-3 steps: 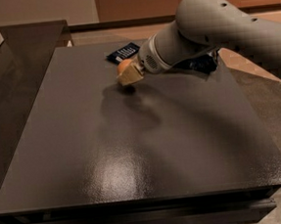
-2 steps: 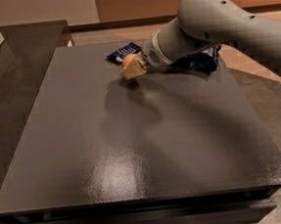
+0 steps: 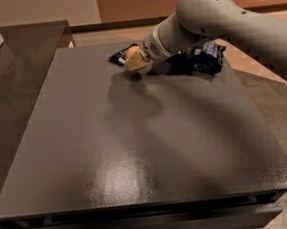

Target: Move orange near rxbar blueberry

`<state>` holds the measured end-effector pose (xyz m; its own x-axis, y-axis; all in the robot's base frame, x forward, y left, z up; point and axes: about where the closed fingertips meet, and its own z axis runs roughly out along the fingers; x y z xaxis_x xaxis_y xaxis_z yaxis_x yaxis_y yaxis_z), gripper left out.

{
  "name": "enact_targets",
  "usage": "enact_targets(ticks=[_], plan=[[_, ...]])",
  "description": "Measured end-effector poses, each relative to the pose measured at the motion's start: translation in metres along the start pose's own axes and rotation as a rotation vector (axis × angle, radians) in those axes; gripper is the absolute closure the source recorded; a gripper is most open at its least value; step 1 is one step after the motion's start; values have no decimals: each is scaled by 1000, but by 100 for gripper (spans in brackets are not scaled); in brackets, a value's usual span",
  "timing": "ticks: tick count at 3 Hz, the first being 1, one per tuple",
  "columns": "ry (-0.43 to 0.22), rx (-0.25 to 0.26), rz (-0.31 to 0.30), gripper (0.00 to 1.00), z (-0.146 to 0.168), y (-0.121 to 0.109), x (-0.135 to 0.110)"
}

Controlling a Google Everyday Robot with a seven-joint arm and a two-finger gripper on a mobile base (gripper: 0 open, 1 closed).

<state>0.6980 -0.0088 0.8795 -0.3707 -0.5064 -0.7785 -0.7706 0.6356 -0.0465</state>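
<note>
Dark grey bench (image 3: 137, 152) fills most of the view, its glossy top showing a pale glare patch toward the near edge. One light grey robot arm (image 3: 215, 15) enters from the far right corner and reaches leftward along the far edge. A puffy dark blue chip bag (image 3: 204, 57) lies near the far edge, right of centre, partly hidden behind the arm's wrist.

The gripper (image 3: 134, 59) sits low over the bench close to the middle of the far edge, casting a shadow (image 3: 132, 95) just below it. Its pale fingers (image 3: 140, 62) are clenched on the orange (image 3: 129, 52), of which only a small part shows at the tip.

The rxbar blueberry (image 3: 117, 57) lies flat just to the left of the gripper, near the far edge. The orange is right beside the bar; whether they touch cannot be determined.
</note>
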Motion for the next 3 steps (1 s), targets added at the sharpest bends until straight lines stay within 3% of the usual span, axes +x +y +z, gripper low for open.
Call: enact_targets(ticks=[1,3], plan=[[2,0,-10,83,14,-6,-5],[41,-22,-34,36,41,-3,-6]])
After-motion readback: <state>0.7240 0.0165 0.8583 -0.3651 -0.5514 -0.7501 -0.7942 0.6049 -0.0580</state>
